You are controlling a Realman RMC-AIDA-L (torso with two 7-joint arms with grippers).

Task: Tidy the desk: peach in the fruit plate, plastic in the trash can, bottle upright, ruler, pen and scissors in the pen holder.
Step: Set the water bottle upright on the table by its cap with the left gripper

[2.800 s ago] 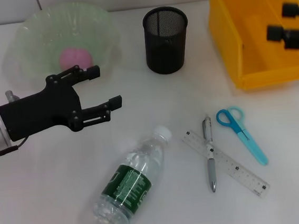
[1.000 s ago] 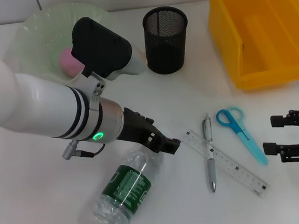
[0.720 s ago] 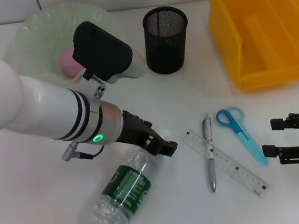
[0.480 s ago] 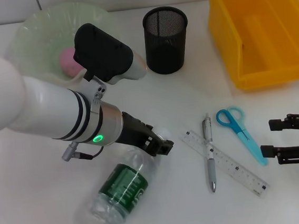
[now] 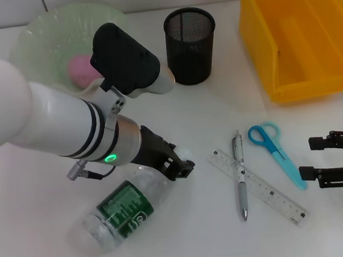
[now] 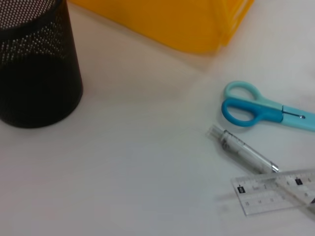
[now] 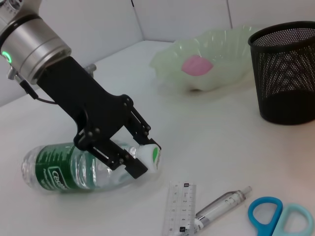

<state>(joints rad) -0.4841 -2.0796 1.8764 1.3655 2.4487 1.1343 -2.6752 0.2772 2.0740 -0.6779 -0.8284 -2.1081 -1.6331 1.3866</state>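
Observation:
The clear bottle [image 5: 115, 210] with a green label lies on its side on the white desk. My left gripper [image 5: 180, 164] is shut on its neck just behind the white cap [image 7: 149, 155]. The pink peach [image 5: 82, 68] sits in the green fruit plate [image 5: 35, 38]. Scissors [image 5: 275, 149], pen [image 5: 241, 176] and ruler [image 5: 259, 187] lie flat right of the bottle, the pen crossing the ruler. My right gripper [image 5: 308, 158] hovers open just right of the scissors. The black mesh pen holder [image 5: 191, 44] stands at the back. Plastic is in view.
A yellow bin [image 5: 296, 31] stands at the back right, close to the pen holder [image 6: 34, 64]. My bulky left arm [image 5: 50, 128] crosses the desk in front of the plate and hides part of it.
My left gripper has come down from beside the plate and closed on the bottle's neck. The bottle's base has swung left. My right gripper has moved from over the bin to beside the scissors.

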